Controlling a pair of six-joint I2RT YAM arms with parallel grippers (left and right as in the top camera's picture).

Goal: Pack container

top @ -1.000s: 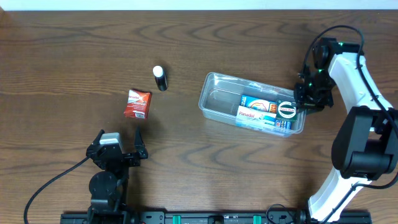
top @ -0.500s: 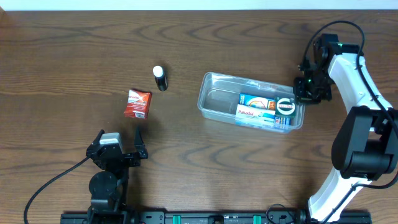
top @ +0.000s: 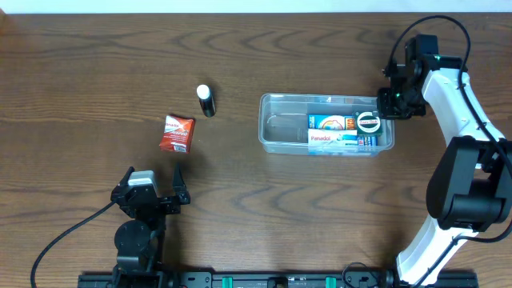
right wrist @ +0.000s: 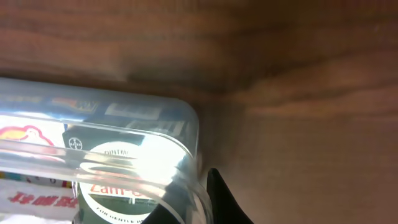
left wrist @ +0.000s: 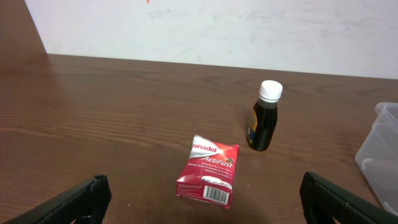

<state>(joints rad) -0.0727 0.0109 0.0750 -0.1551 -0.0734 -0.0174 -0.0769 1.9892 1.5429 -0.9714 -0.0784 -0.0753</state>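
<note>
Over on the left, the left gripper (top: 154, 182) hung above the bench (top: 80, 64), its fingers (left wrist: 81, 198) spread wide apart with nothing between them, fully released. Just ahead of it lay a red Panadol ActiFast packet (top: 176, 133), flat on the wood, label up. Beyond the packet and a touch to the right stood a small dark bottle (top: 207, 101) with a white cap, upright, near the packet but not touching it. Moving toward the middle, the container (top: 280, 100) rested on the bench right of centre, long side running left to right, its left half bare. Packed into its right half was a blue-and-white Panadol box (top: 336, 132), and a green box with a round label (top: 368, 122) sat at the far right end, against the other box. And right there at that end was the right gripper (top: 392, 104), pressed close to the container's corner; its wrist camera caught one dark finger (right wrist: 225, 198) just outside the rim, but whether it was clenched on the plastic I could not tell.
</note>
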